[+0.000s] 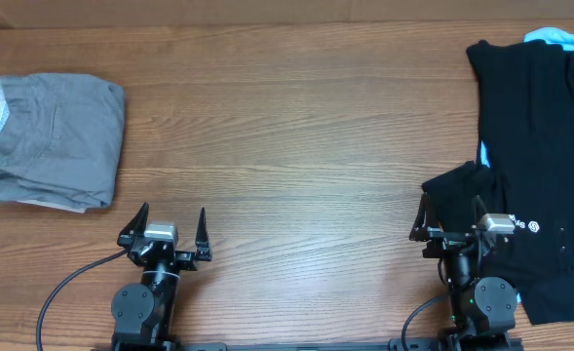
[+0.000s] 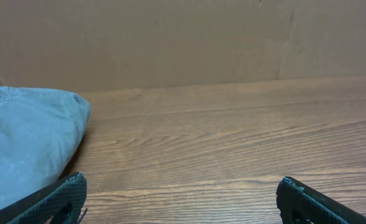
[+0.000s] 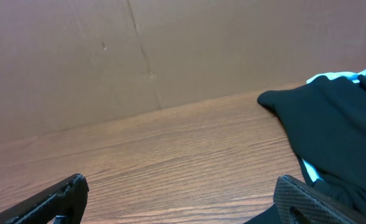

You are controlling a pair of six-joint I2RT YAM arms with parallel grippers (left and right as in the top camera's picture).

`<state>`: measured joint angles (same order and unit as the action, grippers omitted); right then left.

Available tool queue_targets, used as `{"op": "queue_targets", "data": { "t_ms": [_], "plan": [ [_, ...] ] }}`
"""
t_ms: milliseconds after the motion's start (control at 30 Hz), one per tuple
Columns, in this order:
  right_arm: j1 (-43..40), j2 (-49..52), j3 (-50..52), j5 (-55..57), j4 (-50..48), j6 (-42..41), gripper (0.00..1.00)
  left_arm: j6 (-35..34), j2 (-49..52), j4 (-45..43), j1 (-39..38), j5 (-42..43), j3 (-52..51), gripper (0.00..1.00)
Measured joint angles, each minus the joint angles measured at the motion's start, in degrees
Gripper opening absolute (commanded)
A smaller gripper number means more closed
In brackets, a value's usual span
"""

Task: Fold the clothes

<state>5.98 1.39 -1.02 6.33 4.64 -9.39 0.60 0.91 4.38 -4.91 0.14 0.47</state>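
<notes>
**Operator:** State where the black tee [image 1: 540, 127] lies and which way it runs.

**Technician:** It lies along the right edge of the overhead view, with its long axis running from top to bottom of the frame. A light blue tee [image 1: 559, 37] shows from under it at the upper right corner. One black sleeve reaches a little way out to the left.

**Operator:** Which arm is nearer?

**Technician:** The right gripper [image 1: 451, 226] is nearer. Its jaws stand wide and hold nothing, and the sleeve is below them. The left gripper [image 1: 168, 226] is also wide and empty. It sits at lower left, well apart from the tee and below the grey folded garment [image 1: 57, 136]. The first grasp probably belongs to the right arm.
</notes>
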Motion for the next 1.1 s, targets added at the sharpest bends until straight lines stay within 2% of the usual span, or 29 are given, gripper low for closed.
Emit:
{"op": "queue_targets", "data": {
  "t_ms": [233, 467, 667, 833, 933, 1100],
  "plan": [
    [0.00, 0.39, -0.68, 0.22, 4.61, -0.07, 1.00, -3.23, 0.48, 0.98, 0.00, -0.31, 0.28, 1.00],
    [0.00, 7.41, -7.34, 0.98, 11.30, -0.07, 1.00, -6.27, 6.86, 12.79, 0.00, -0.68, 8.35, 1.00],
    [0.00, 20.20, -19.06, 2.14, 19.39, -0.02, 1.00, -6.58, 17.64, 20.39, 0.00, -0.68, 22.10, 1.00],
    [-1.62, 36.96, -30.03, 2.89, 29.16, -0.11, 1.00, -6.64, 31.10, 31.80, 0.00, -0.63, 33.90, 1.00],
    [-3.43, 48.68, -36.79, 2.38, 34.47, -0.13, 1.00, -6.67, 38.49, 35.76, 0.00, -0.61, 40.19, 1.00],
    [-4.13, 62.58, -43.85, 0.22, 35.39, -0.28, 1.00, -6.67, 45.64, 38.86, 0.00, -0.59, 45.09, 1.00]
  ]
}}
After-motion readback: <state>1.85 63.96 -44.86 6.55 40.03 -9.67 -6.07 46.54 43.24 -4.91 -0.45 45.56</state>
